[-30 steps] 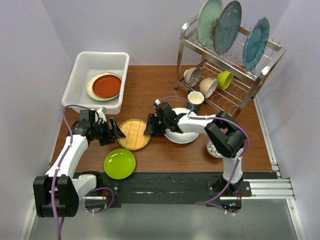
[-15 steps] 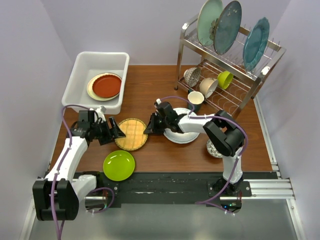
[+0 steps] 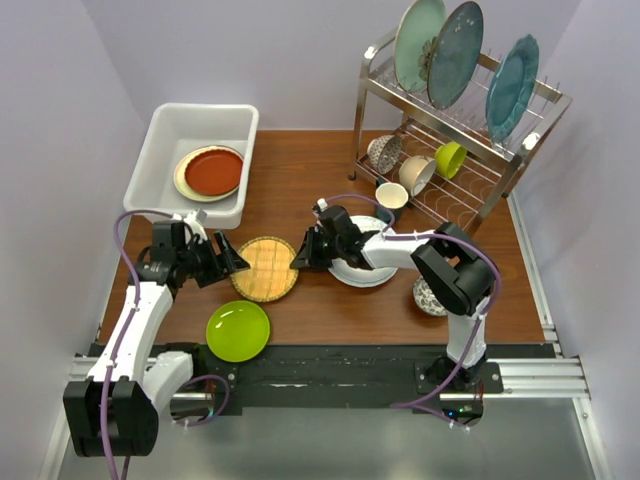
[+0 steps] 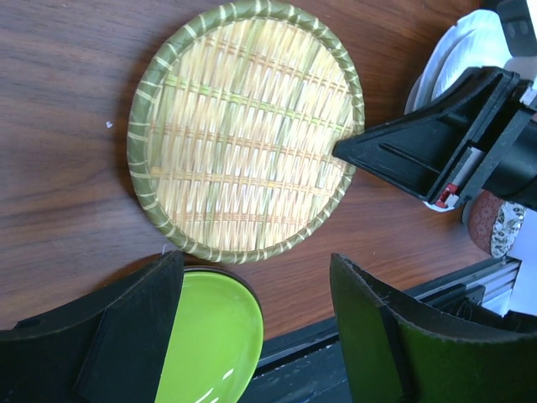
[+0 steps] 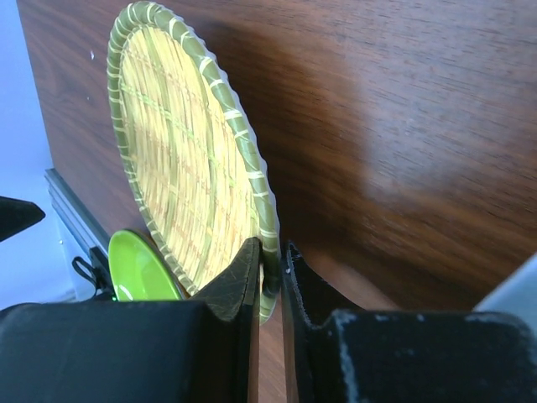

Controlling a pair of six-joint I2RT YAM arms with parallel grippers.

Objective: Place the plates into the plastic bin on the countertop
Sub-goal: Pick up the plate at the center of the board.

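1. Woven plate (image 3: 266,269): yellow, round, with a green-bound rim. We find it on the countertop (image 3: 310,170) between the two arms, with the green plate (image 3: 239,329) just nearer the bases.
2. Right gripper (image 3: 300,255): clamped on the woven plate. In the wrist view its two fingers are pinched together on the rim (image 5: 270,269), at the edge facing the right arm. We cannot tell whether the plate is lifted off the wood or only tipped.
3. Left gripper (image 3: 228,262): fingers wide apart and holding nothing. It sits at the plate's opposite, left edge and points across it. Its own camera looks down on the plate (image 4: 246,138) with the right arm's finger at the far rim.
4. Bin (image 3: 190,128): white, at the far left of the countertop. It already holds a red-brown plate (image 3: 213,171) stacked on a cream one.
5. Governing relation: from the held rim, the bin lies away and to the left, past the plate's full width and past the left gripper. We judge the left arm the nearer of the two to the bin.
6. Judgement: the plate is round, so no axis needs aligning. The free left rim is what faces the open gripper. Either a handover or a long reach leftward by the right arm would serve.
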